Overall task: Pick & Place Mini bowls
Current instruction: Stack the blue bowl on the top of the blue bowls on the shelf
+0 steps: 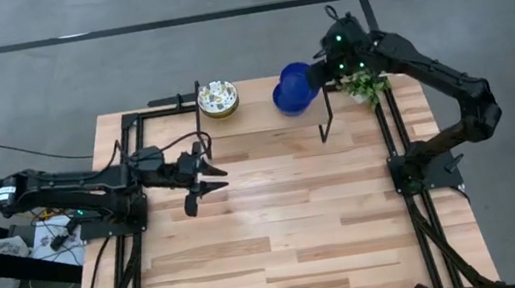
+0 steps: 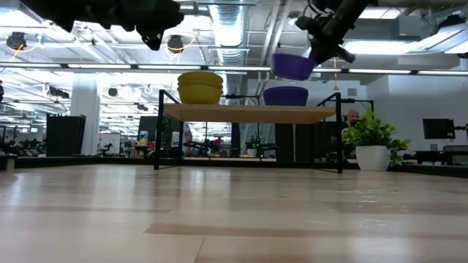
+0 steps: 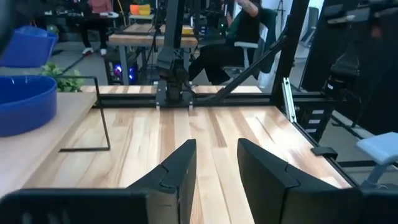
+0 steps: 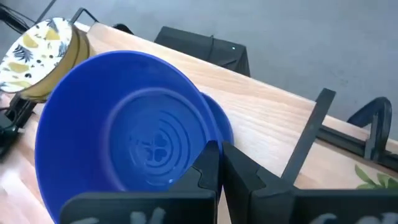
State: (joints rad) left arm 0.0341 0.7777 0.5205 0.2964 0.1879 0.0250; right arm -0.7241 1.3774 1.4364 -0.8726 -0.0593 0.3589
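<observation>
Above the raised wooden shelf (image 2: 248, 113), the right gripper (image 4: 217, 163) pinches a glossy blue mini bowl (image 4: 121, 140) by its rim, tilted, likely for stacking on the blue bowl below (image 2: 285, 96); the left gripper (image 3: 214, 165) waits over the table, fingers parted and empty.

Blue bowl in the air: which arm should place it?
Right. Its pincer is shut on the blue bowl, lifted above the shelf. The left pincer hangs open and empty, mid-table.

Glossy blue bowl (image 4: 124, 137), cream floral-speckled bowl (image 4: 37, 53), pale wood table (image 1: 280, 232)
</observation>
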